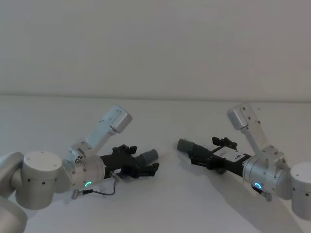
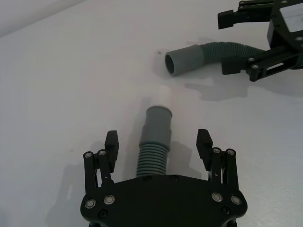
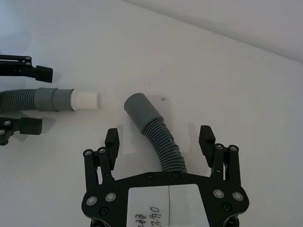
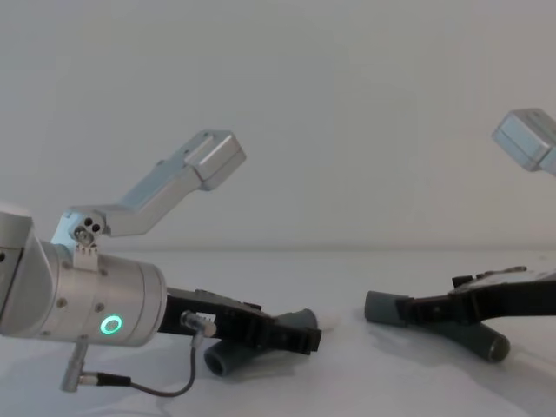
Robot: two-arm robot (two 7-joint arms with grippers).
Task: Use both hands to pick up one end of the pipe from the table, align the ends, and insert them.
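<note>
Your left gripper [image 2: 158, 138] is down at the bench [image 1: 160, 204] with its fingers spread wide. They straddle the left hose piece [image 2: 154, 142], one on each side of the ribbed body, and do not appear to touch it. That piece lies flat on the bench. Its smooth grey cuff [image 2: 157, 122] reaches out past the fingertips and ends in a short white tip [image 2: 163, 97].

Your right gripper [image 3: 159, 134] mirrors this. Its fingers are spread too, one on each side of the right hose piece [image 3: 166, 144], with a gap on both sides. This piece curves away from the gripper, and its wide cuff [image 3: 139, 111] rests on the bench with the open mouth turned roughly toward the other piece.

By my reading you are at the very start. Both arms are in place for the grasp, but neither hose piece is gripped or lifted. The two cuffs sit apart on the bench with bare surface between them. They face each other only loosely and are not on one line.

Nearly everything is left to do:
- Close each gripper on the ribs behind its cuff.
- Raise both pieces off the bench.
- Turn them until the white tip points straight into the open mouth.
- Push them together.

The ribbed body looks flexible, so a grip far back from the cuff may let the end droop. The curve in the right piece means you will likely need to rotate that wrist to square its mouth to the tip.
</note>
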